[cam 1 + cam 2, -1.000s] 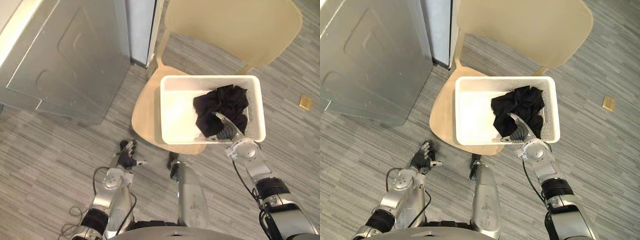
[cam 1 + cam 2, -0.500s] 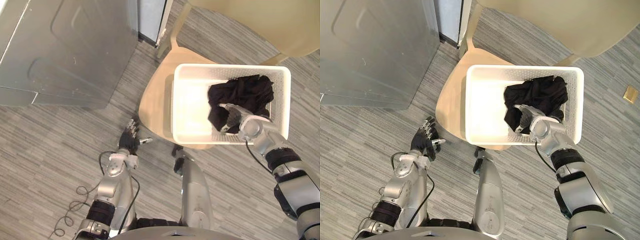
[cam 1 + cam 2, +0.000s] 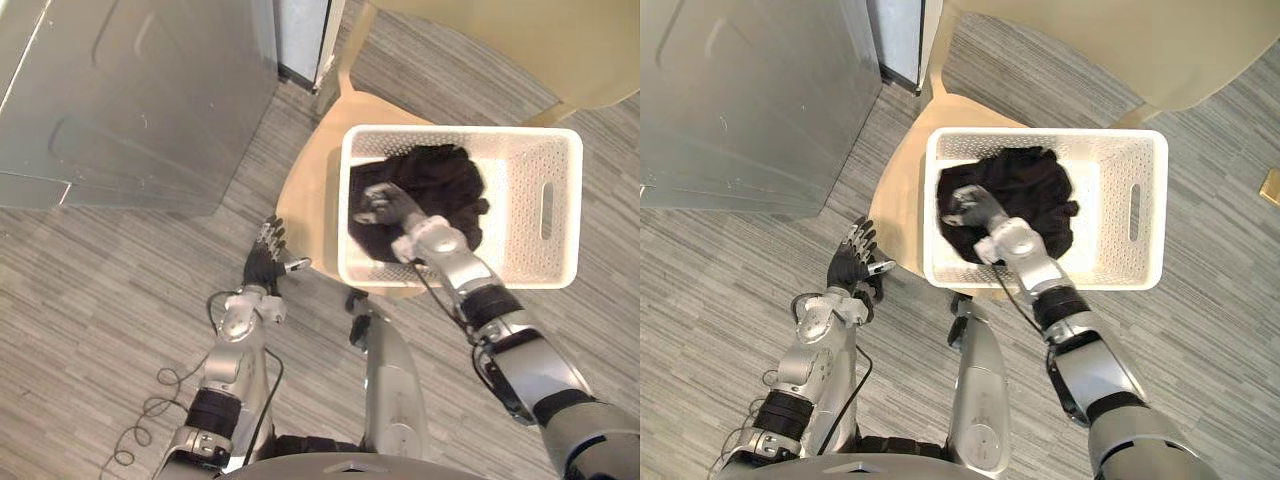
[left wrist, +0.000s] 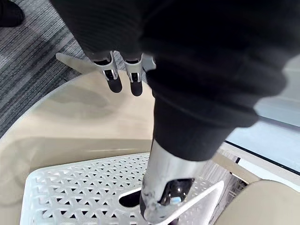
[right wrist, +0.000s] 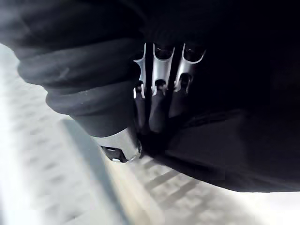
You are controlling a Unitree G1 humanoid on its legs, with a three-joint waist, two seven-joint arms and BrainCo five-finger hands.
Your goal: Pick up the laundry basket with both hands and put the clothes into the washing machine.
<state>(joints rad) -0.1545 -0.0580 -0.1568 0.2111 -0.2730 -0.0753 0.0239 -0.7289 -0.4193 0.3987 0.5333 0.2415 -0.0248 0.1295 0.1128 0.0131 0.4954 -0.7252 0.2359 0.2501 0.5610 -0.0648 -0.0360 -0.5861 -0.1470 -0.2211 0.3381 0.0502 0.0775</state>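
Silver fingers (image 5: 159, 93) of our right hand (image 3: 388, 207) curl into the black clothes (image 3: 445, 175), which lie bunched in the left half of the white laundry basket (image 3: 520, 170). We see the basket resting on a tan chair (image 3: 310, 205). Our left hand (image 3: 262, 270) hangs open, fingers straight, just left of the seat.

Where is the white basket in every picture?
Left eye view: basket upper right, on the chair.
Right eye view: upper middle, on the chair.
Left wrist view: holed wall resting on the chair.
Right wrist view: pale wall beside black clothes.
Shared landmark: the chair.
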